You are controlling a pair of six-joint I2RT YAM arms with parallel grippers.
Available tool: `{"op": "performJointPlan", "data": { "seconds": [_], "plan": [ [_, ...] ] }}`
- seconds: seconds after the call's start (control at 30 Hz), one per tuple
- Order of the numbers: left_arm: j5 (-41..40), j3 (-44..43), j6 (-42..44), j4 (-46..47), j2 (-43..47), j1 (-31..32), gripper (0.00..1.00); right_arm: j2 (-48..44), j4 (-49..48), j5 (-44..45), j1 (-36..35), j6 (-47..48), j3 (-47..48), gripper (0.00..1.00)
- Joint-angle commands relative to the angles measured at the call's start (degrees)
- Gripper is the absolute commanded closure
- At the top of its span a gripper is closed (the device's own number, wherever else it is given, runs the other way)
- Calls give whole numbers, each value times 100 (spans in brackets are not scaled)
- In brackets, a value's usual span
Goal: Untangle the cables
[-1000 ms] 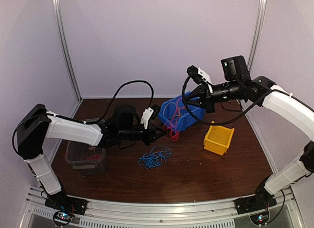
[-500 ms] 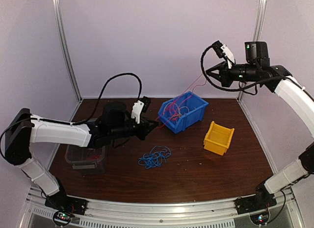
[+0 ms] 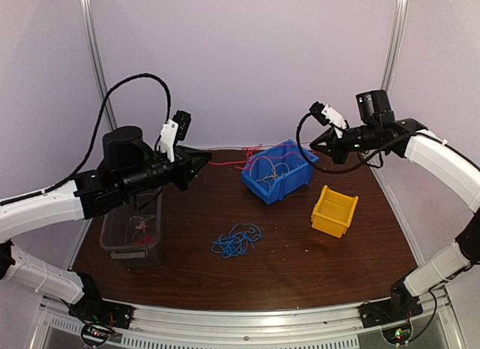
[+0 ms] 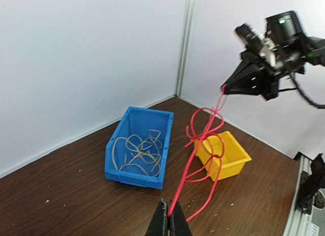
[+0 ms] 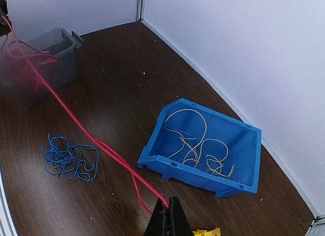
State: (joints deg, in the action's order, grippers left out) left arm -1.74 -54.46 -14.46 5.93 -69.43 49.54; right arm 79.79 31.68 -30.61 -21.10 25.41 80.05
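Red cable pull-apart step in hand.
The thin curly red cable (image 5: 96,140) was gripped at both ends, left gripper (image 3: 206,161) and right gripper (image 3: 312,143) both clenched on it, strung mid-frame over the blue plastic bin (image 3: 296,178). Loops were seen hanging; wider spreading was judged needed next.

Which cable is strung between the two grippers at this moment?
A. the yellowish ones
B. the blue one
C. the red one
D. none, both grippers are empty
C: the red cable runs from the shut left gripper up to the shut right gripper, while the blue cable lies loose on the table and the yellowish cables sit in the blue bin.
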Motion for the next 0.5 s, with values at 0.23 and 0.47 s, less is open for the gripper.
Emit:
{"op": "performJointPlan", "data": {
  "seconds": [0.23, 0.47],
  "plan": [
    [1915, -408, -269, 16, -206, 5, 100, 261, -452, 495, -48, -303, -379, 65],
    [1440, -517, -979, 141, -479, 15, 100, 99, 72, -1025, -471, 200, -426, 59]
  ]
}}
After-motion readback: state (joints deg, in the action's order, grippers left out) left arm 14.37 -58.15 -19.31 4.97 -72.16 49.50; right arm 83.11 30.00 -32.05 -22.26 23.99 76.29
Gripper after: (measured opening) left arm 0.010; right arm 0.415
